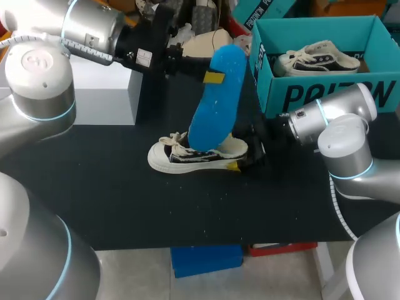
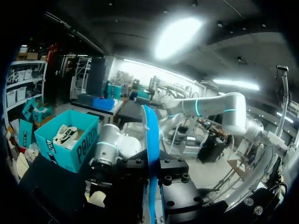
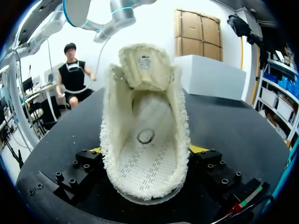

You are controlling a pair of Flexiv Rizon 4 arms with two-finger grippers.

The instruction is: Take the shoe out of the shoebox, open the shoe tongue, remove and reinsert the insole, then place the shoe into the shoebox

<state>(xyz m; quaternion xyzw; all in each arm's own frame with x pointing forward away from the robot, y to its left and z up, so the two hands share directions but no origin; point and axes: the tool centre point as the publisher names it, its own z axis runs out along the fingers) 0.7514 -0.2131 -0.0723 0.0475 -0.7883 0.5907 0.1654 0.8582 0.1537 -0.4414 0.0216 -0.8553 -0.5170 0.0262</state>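
A white low-top shoe point(image 1: 187, 157) with dark trim stands on the black table, toe toward my left. My right gripper point(image 1: 242, 154) is shut on its heel, one yellow tip on each side. In the right wrist view the shoe point(image 3: 147, 140) shows its fleecy lining with the tongue point(image 3: 145, 65) pulled up. Its inside has no insole in it. The blue insole point(image 1: 215, 100) hangs nearly upright over the shoe, its lower end well above the shoe's opening. My left gripper point(image 1: 219, 75) is shut on its upper part. The left wrist view has the insole point(image 2: 150, 140) edge-on between the fingers.
The teal shoebox point(image 1: 275, 87) stands open at the back right with a second white shoe point(image 1: 319, 57) inside; it also shows in the left wrist view as the shoebox point(image 2: 70, 140). A white block point(image 1: 103, 90) sits at the back left of the table.
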